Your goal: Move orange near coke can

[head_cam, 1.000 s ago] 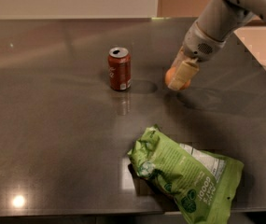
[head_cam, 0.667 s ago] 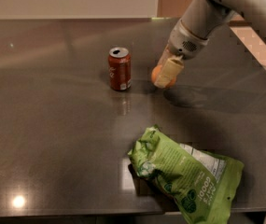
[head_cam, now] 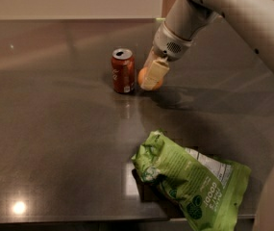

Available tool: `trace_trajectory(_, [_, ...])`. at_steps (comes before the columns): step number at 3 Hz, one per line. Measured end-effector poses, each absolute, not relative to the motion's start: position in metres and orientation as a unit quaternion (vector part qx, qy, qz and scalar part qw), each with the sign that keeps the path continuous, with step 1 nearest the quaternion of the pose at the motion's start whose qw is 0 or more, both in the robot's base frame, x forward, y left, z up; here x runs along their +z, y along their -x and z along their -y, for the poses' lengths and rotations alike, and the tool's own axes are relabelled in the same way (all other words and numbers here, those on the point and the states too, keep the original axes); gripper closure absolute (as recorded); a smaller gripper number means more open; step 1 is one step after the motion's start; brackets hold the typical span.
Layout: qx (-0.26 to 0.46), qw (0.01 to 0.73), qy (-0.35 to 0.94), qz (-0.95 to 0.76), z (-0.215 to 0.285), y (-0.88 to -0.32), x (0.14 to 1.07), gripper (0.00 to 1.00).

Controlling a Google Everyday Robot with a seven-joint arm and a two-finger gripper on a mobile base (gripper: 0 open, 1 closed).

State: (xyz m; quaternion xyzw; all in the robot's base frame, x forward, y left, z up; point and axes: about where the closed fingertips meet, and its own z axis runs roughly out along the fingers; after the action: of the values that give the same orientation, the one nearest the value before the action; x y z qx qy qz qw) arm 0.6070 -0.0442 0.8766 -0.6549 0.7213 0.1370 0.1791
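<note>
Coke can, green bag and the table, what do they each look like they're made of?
Coke can: painted metal, likely aluminium; bare silver top. Green bag: thin plastic film, crinkled and glossy. Table: dark polished stone or laminate, cannot tell; it mirrors lights. The gripper is opening at the orange just beside the can.

One table (head_cam: 55, 129), one coke can (head_cam: 123, 71), one snack bag (head_cam: 194, 182), one orange (head_cam: 142, 76), and one gripper (head_cam: 151, 81) opening at that orange beside the can.

Gripper (head_cam: 151, 81) beside the coke can (head_cam: 123, 71) covers most of the orange (head_cam: 142, 76) — snack bag's (head_cam: 194, 186) corner cut off.
</note>
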Motion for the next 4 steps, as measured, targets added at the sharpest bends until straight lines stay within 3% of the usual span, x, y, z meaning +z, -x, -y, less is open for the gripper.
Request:
trace_trajectory(3, [0.143, 0.177, 0.658, -0.718, 0.034, -0.608, 0.857, 0.13])
trace_trajectory(4, [0.144, 0.176, 0.658, -0.718, 0.032, -0.608, 0.856, 0.0])
